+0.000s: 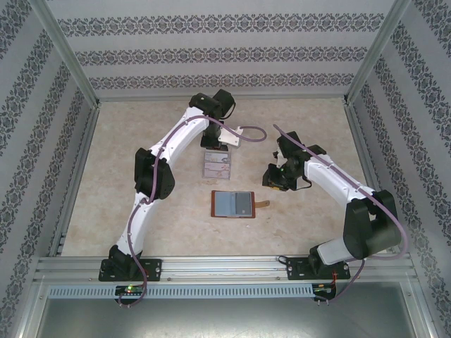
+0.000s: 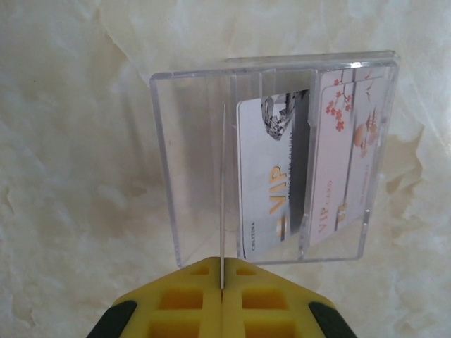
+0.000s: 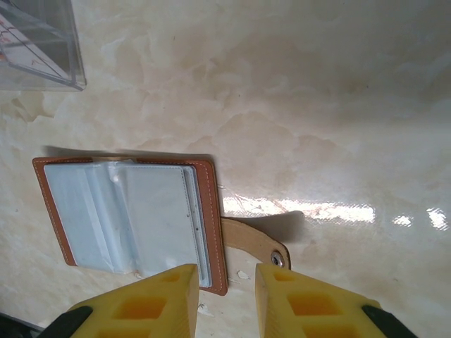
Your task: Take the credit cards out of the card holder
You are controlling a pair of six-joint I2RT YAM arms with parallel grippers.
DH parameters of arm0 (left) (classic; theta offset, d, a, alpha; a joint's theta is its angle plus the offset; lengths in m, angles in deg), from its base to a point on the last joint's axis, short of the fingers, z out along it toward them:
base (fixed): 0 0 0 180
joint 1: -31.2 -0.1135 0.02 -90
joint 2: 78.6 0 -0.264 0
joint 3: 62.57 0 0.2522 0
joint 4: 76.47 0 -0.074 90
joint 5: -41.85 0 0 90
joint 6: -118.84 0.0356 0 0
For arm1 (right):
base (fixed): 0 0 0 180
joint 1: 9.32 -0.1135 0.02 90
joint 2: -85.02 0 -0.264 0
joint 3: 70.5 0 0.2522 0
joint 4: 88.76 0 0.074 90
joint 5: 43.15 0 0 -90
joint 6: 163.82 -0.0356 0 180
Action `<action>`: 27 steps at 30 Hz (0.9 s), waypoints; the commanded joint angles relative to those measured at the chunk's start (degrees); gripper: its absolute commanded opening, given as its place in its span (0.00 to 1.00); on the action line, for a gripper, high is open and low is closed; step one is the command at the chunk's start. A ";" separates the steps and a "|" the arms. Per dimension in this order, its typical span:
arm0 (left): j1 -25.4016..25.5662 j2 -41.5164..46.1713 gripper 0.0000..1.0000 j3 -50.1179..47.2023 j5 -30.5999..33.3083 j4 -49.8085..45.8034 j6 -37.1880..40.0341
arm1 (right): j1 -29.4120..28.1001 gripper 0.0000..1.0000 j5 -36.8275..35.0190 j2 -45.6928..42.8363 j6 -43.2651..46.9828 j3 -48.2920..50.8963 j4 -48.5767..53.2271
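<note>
There are three credit cards (image 2: 275, 211) in all: one silver VIP card (image 2: 257, 176) and one floral pink card (image 2: 349, 155) at right of the left wrist view, one edge-on card (image 2: 223, 197) at centre. One clear plastic rack (image 2: 190, 162). One brown card holder (image 3: 127, 218), with one snap tab (image 3: 254, 243). Two pincers: left pincer (image 2: 222, 274), right pincer (image 3: 227, 274).

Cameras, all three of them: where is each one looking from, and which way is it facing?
Top external: above and behind the bases, looking down at the table; both arms show.
Left wrist: on the left arm, looking down past its shut fingers, which pinch a card edge-on, at the clear rack.
Right wrist: on the right arm, looking down between its parted fingers at the open card holder.
Shared: top external and right wrist both show the card holder and the rack.
</note>
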 commanded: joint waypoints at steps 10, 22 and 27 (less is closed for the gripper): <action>-1.08 -3.80 0.00 2.35 -0.22 1.55 2.21 | 0.86 0.28 0.86 0.67 1.01 1.00 0.14; -1.14 -4.68 0.18 2.92 0.00 2.92 1.79 | 1.12 0.28 1.11 1.19 1.09 1.33 -0.20; -1.43 -4.65 0.29 3.58 1.01 5.88 1.08 | 1.15 0.28 1.14 1.14 1.00 1.35 -0.20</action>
